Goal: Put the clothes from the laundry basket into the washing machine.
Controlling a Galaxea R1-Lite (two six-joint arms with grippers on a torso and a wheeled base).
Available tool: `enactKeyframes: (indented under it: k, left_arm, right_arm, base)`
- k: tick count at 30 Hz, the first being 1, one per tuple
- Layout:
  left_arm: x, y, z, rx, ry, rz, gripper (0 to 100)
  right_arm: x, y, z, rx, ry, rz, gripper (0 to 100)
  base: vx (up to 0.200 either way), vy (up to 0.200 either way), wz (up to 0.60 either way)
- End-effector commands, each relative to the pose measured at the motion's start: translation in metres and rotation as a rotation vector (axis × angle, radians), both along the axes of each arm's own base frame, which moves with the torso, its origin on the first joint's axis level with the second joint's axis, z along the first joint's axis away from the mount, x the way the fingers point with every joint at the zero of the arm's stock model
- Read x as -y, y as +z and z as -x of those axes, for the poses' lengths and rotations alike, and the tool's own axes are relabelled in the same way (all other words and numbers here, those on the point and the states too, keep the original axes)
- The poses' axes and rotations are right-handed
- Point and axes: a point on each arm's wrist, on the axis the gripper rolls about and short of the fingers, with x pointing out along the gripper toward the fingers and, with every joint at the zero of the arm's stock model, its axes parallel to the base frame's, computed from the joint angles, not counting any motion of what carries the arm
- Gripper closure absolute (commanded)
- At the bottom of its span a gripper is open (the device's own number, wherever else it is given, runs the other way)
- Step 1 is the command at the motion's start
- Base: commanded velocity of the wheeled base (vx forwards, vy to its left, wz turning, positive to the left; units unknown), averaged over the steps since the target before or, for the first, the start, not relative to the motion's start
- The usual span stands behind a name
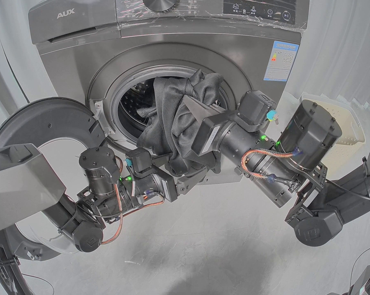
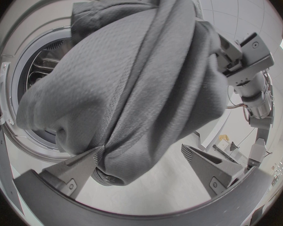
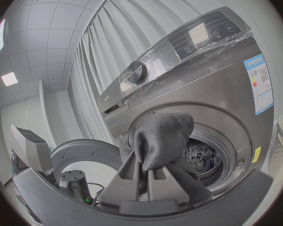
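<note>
A dark grey garment (image 1: 172,115) hangs in front of the washing machine's (image 1: 90,58) round drum opening, its upper part bunched at the rim. My right gripper (image 1: 190,103) is shut on a fold of it; in the right wrist view both fingers (image 3: 130,179) pinch the cloth (image 3: 160,138). My left gripper (image 1: 193,180) sits open under the garment's lower end. In the left wrist view the cloth (image 2: 125,88) drapes between the spread fingers and rests against one finger (image 2: 75,168). More clothes (image 3: 201,156) lie inside the drum.
The washer door (image 1: 45,123) stands swung open at the left, close to my left arm. A cream laundry basket (image 1: 349,132) stands to the right of the machine, behind my right arm. Bare grey floor lies in front.
</note>
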Motion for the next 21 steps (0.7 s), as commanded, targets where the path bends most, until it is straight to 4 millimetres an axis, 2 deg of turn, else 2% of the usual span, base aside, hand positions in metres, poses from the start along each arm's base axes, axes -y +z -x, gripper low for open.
enactKeyframes:
  k: [1,13,20,21]
  left_arm:
    - [-0.001,-0.007,-0.01,-0.006,0.019,-0.005,0]
    - [-0.006,-0.032,-0.025,-0.015,0.078,-0.045,0]
    - [-0.006,-0.031,-0.033,0.007,0.1,-0.031,0]
    - [-0.006,-0.031,-0.033,0.01,0.106,-0.029,100]
  right_arm:
    - [0.0,0.0,0.001,0.001,0.003,-0.001,100]
    - [-0.002,-0.001,0.002,-0.002,0.007,0.002,100]
    - [-0.003,-0.001,0.002,-0.001,0.01,0.001,100]
    - [-0.003,-0.001,0.002,-0.001,0.01,0.001,100]
  base:
    - [0.0,0.0,0.0]
    - [0.0,0.0,0.0]
    - [0.0,0.0,0.0]
    - [0.0,0.0,0.0]
